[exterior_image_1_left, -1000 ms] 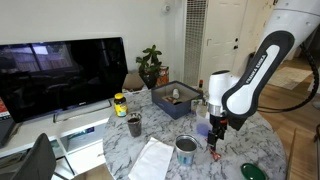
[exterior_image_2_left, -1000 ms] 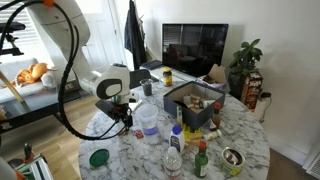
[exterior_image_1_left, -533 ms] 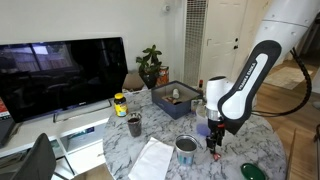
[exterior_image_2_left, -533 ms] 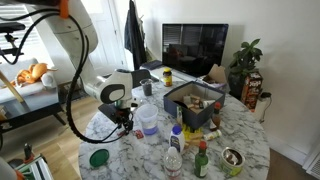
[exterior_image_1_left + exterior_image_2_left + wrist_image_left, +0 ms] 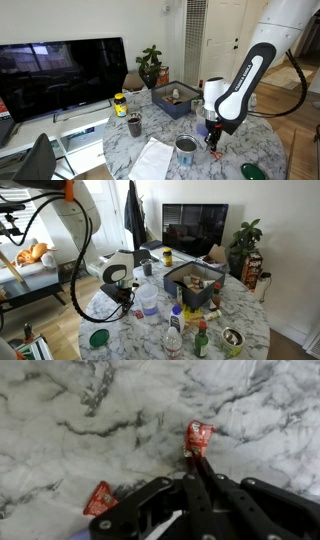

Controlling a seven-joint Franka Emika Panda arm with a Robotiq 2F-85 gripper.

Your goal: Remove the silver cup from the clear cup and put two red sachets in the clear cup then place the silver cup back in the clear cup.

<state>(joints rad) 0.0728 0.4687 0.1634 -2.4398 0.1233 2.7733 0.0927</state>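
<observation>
Wrist view: pincer (image 5: 195, 457) clenched on red sachet (image 5: 199, 435) right of frame centre, second sachet (image 5: 100, 499) flat on marble surface (image 5: 60, 420) at lower left.

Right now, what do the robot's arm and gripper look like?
The arm has white rounded shells with a glossy black section near the wrist. A black cable loops alongside it. The gripper is black, with angular linked fingers.
</observation>
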